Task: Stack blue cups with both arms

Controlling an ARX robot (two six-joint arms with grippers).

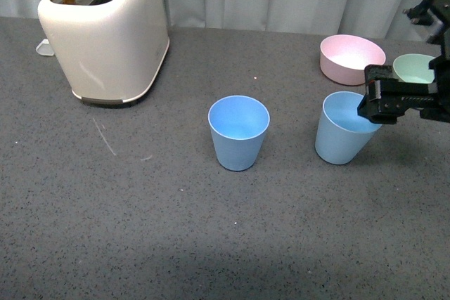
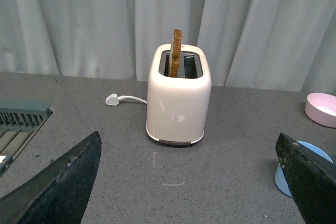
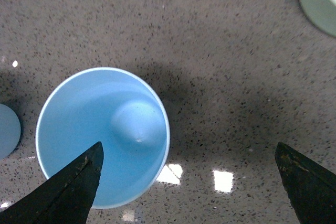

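Note:
Two light blue cups stand upright on the grey table. One cup (image 1: 238,131) is in the middle, the other cup (image 1: 342,129) is to its right. My right gripper (image 1: 383,100) is open and hovers just above the right cup's right rim. In the right wrist view this cup (image 3: 100,135) lies under one finger (image 3: 68,192), and the gap of the gripper (image 3: 189,182) is mostly over bare table. The middle cup (image 3: 8,129) shows at that view's edge. My left gripper (image 2: 184,203) is open and empty, out of the front view. A blue cup (image 2: 286,174) peeks from behind one of its fingers (image 2: 310,177).
A cream toaster (image 1: 105,29) with a slice of toast stands at the back left, its plug (image 2: 112,99) beside it. A pink bowl (image 1: 351,57) and a green bowl (image 1: 415,68) sit behind the right cup. A grey-green rack (image 2: 21,124) lies at the far left.

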